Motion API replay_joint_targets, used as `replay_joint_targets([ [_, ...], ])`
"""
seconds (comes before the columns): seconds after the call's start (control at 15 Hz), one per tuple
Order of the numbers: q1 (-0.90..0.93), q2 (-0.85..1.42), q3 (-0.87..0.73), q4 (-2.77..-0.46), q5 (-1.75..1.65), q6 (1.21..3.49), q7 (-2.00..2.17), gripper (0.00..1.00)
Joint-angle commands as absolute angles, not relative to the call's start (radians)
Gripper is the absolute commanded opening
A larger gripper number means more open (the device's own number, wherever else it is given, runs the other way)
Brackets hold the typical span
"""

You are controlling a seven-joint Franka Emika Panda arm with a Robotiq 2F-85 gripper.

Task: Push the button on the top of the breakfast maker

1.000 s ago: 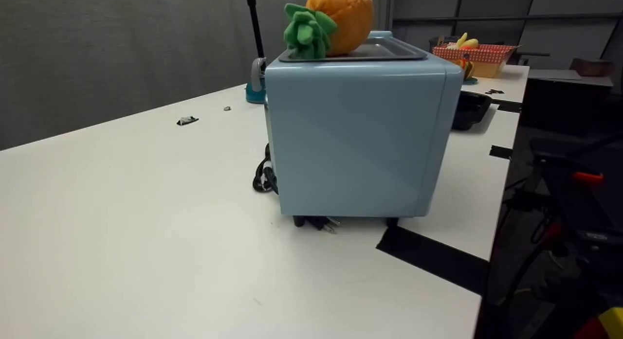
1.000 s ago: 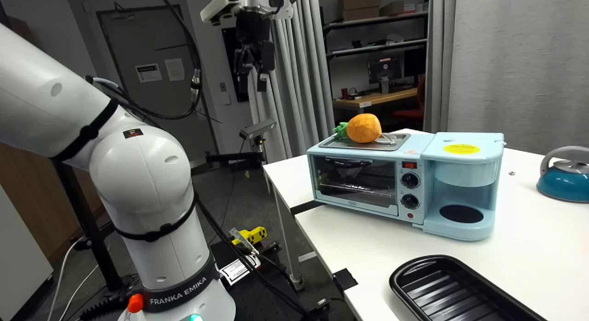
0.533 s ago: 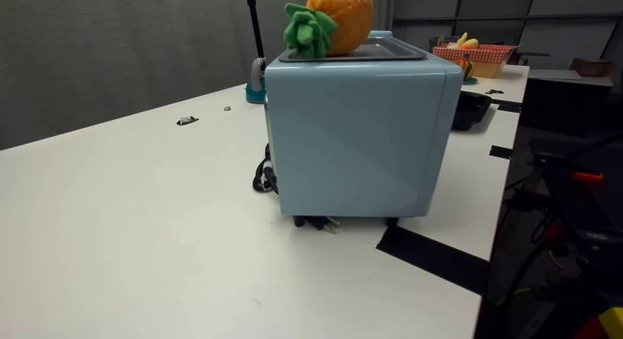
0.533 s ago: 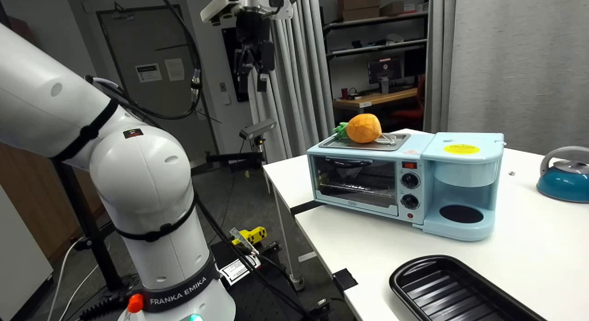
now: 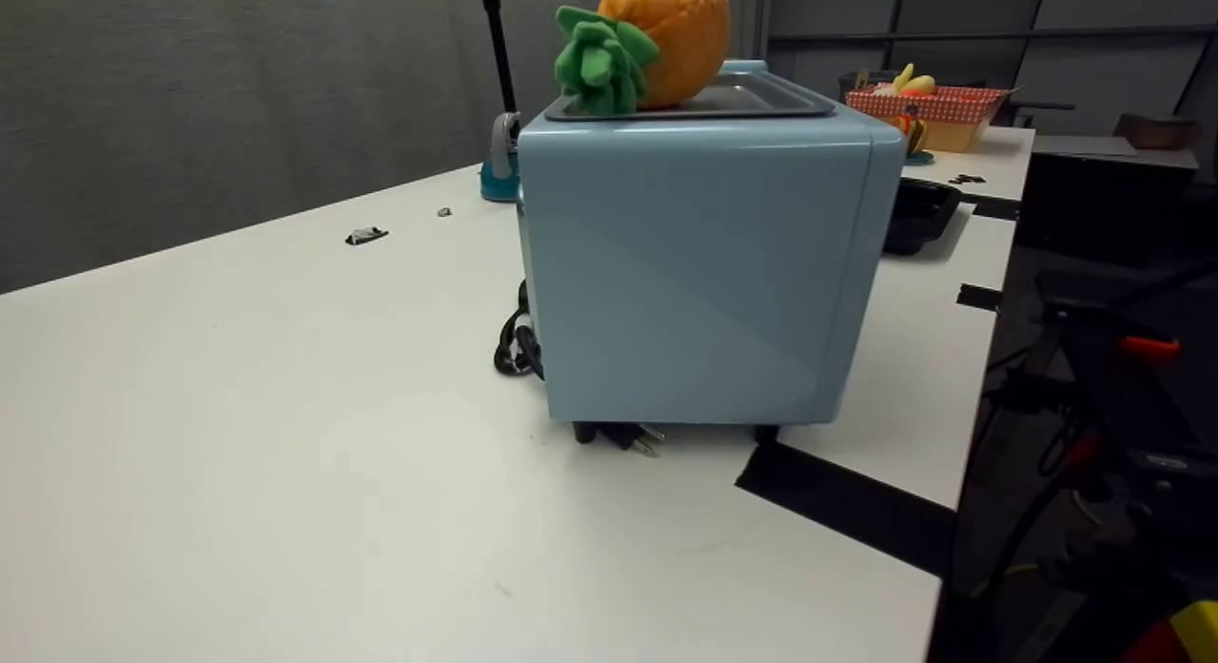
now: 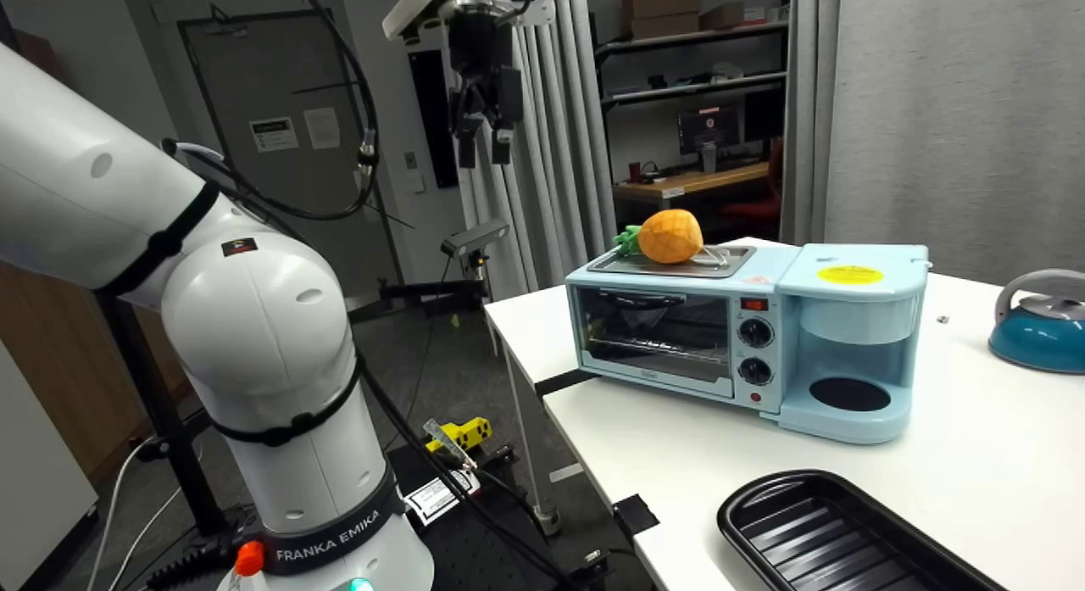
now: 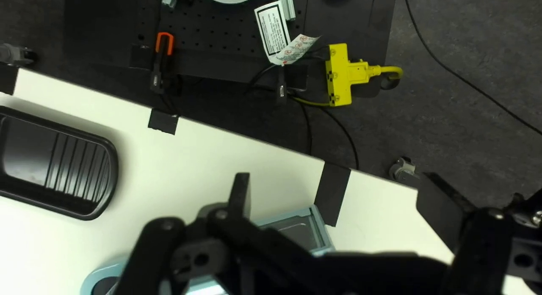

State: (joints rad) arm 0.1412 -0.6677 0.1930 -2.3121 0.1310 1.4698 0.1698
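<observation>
Gripper [image 6: 485,146], one: is hanging before me, jaws standing wide apart, gripping nothing; breakfast maker [image 6: 750,345], pale blue: is sitting at its four o'clock in an exterior view, toy pineapple [image 6: 671,236] lying atop

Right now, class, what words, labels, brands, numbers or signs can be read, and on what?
"FRANKA EMIKA": black band on the robot arm.
Too small to read:
Small mark on the oven door of the breakfast maker.
Yellow sticker on its top.
Dark sticker on the arm.
Papers on the grey door.
White tags, wrist view.
</observation>
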Motion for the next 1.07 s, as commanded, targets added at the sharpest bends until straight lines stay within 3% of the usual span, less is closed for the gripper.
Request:
replay_joint_targets([
  [0.0, 0.096, -0.675, 0.161, -2.298, 0.077, 1.513, 0.159, 1.00],
  [0.67, -0.013, -0.536, 0.059, -2.243, 0.020, 1.758, 0.178, 1.00],
  [1.0, -0.013, -0.524, 0.039, -2.250, 0.024, 1.775, 0.168, 1.00],
])
